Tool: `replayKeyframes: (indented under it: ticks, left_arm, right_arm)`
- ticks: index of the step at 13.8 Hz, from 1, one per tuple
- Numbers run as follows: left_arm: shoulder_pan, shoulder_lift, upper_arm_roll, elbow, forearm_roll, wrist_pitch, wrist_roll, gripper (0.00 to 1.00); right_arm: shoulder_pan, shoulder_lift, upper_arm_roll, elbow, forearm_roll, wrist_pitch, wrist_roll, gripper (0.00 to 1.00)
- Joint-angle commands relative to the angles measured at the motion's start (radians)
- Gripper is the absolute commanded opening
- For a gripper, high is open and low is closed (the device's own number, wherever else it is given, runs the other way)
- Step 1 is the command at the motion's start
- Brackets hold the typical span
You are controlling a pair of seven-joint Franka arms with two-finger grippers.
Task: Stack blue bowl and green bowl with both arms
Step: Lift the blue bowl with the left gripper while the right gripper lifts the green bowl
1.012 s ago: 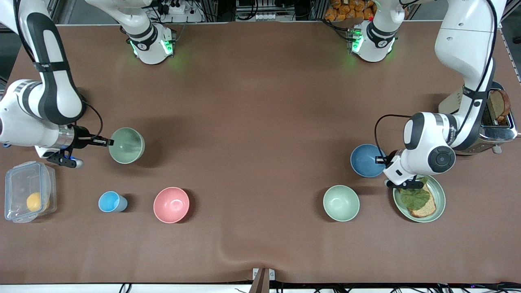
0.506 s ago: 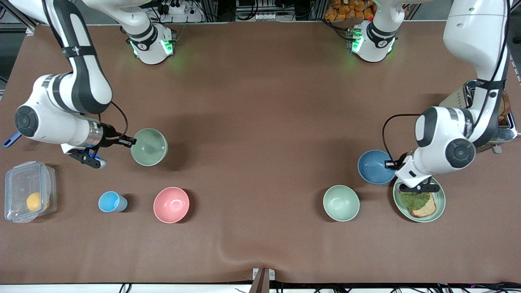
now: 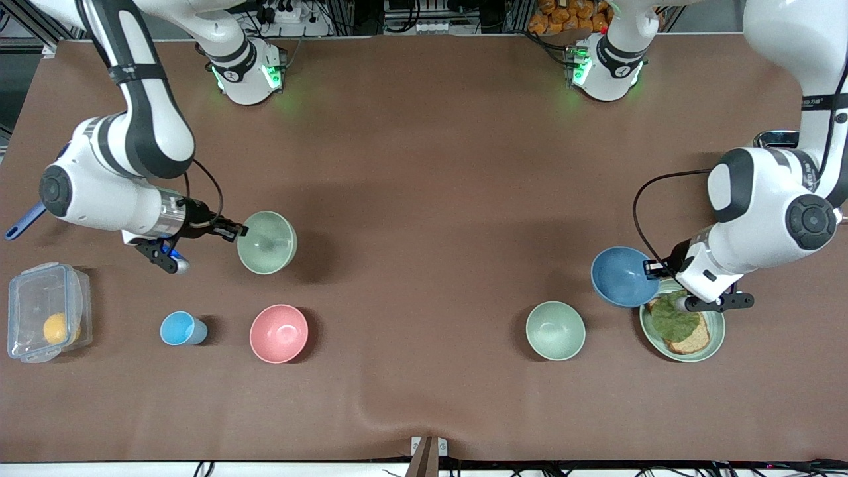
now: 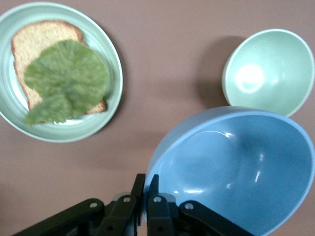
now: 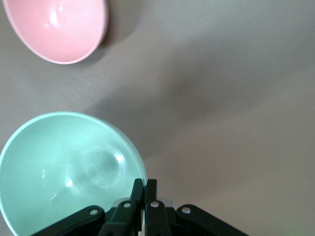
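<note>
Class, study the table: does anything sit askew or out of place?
Only the blue bowl looks askew: it hangs tilted in the left gripper, pinched by its rim. The right gripper holds the green bowl likewise. Nothing looks spilled.

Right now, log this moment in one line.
left gripper: shut on blue bowl | right gripper: shut on green bowl | both lifted

blue bowl [image 3: 621, 276] lifted, tilted (rim pinched) | green bowl [image 3: 267, 242] lifted, mouth up
</note>
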Motion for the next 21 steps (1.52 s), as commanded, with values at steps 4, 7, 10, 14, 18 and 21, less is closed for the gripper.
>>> replayKeyframes:
  ticks: [4, 7, 10, 14, 18, 21]
  left_arm:
    - [-0.033, -0.024, -0.051, -0.010, -0.049, -0.032, -0.180, 0.00]
    - [-0.033, -0.023, -0.133, -0.005, -0.049, -0.021, -0.318, 0.00]
    - [-0.065, 0.009, -0.171, 0.035, -0.048, -0.007, -0.459, 0.00]
    - [-0.103, 0.002, -0.174, 0.039, -0.049, -0.007, -0.547, 0.00]
    - [-0.128, 0.011, -0.174, 0.055, -0.071, -0.007, -0.557, 0.00]
    - [-0.127, 0.020, -0.174, 0.066, -0.071, -0.007, -0.553, 0.00]
  right_arm:
    - [0.181, -0.022, 0.015, -0.045, 0.005, 0.131, 0.294, 0.00]
    - [0.290, -0.040, 0.015, -0.139, 0.001, 0.277, 0.380, 0.00]
    - [0.411, -0.046, 0.015, -0.216, -0.004, 0.391, 0.503, 0.00]
    - [0.497, -0.025, 0.016, -0.236, -0.107, 0.446, 0.663, 0.00]
    - [0.539, -0.004, 0.018, -0.339, -0.113, 0.651, 0.669, 0.00]
    - [0.562, 0.013, 0.018, -0.341, -0.113, 0.659, 0.704, 0.00]
